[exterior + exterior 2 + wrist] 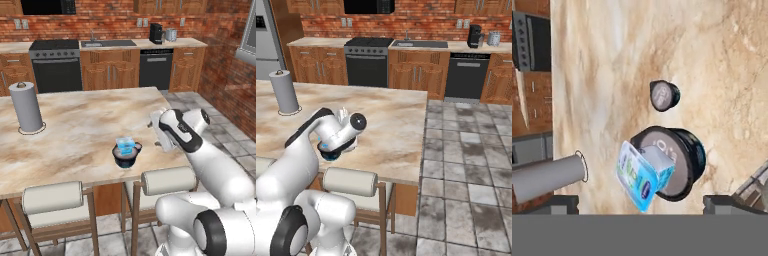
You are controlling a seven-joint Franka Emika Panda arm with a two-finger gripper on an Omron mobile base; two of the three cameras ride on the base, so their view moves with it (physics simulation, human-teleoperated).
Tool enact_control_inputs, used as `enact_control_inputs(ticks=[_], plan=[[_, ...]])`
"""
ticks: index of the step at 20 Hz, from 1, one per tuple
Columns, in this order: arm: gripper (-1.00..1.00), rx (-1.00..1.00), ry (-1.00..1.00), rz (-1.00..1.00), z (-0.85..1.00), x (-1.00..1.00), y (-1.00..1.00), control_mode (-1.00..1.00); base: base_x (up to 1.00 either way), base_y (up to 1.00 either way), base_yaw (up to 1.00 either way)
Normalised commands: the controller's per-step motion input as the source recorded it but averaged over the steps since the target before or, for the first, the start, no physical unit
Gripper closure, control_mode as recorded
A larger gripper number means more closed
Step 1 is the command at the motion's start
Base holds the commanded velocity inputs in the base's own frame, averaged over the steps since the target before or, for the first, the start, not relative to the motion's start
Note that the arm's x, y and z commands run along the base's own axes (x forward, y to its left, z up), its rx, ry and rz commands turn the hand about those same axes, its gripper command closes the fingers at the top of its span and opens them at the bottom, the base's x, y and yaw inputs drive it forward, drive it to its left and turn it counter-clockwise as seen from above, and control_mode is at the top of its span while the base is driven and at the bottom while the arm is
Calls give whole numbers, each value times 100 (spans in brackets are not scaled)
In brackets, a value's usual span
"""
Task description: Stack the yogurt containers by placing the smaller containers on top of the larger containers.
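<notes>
Spread-open gripper (641, 200) poised empty above light-blue cup (643, 175) already atop navy tub (672, 162), with tiny dark-topped pot (663, 95) apart on marble counter (612, 75) beyond.

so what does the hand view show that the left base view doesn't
Hand view alone: an unblocked view of a tiny dark-topped pot standing apart on the counter, beyond the stack.

Left base view alone: the two stools tucked under the counter edge, and the sink, dishwasher and coffee maker along the back wall.

Both: the gripper with its finger tips spread wide, holding nothing, the light-blue cup resting on the navy tub's foil lid, looking tilted in the hand view, the grey paper-towel roll, the marble counter and the stove.
</notes>
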Motion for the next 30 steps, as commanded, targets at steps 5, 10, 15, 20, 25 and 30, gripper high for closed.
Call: enact_control_inputs(ticks=[5,10,15,20,25,30], plan=[[-100,0,14,0,7,-2,-18,-100,0,0,0],[-100,0,17,0,0,-2,-14,-100,0,0,0],[-100,-1,16,2,0,0,-4,-100,0,0,0],[-100,-4,15,4,-2,0,0,-100,0,0,0],[-100,-5,12,1,-14,0,4,-100,0,0,0],[-100,-7,7,0,-22,0,2,-100,0,0,0]])
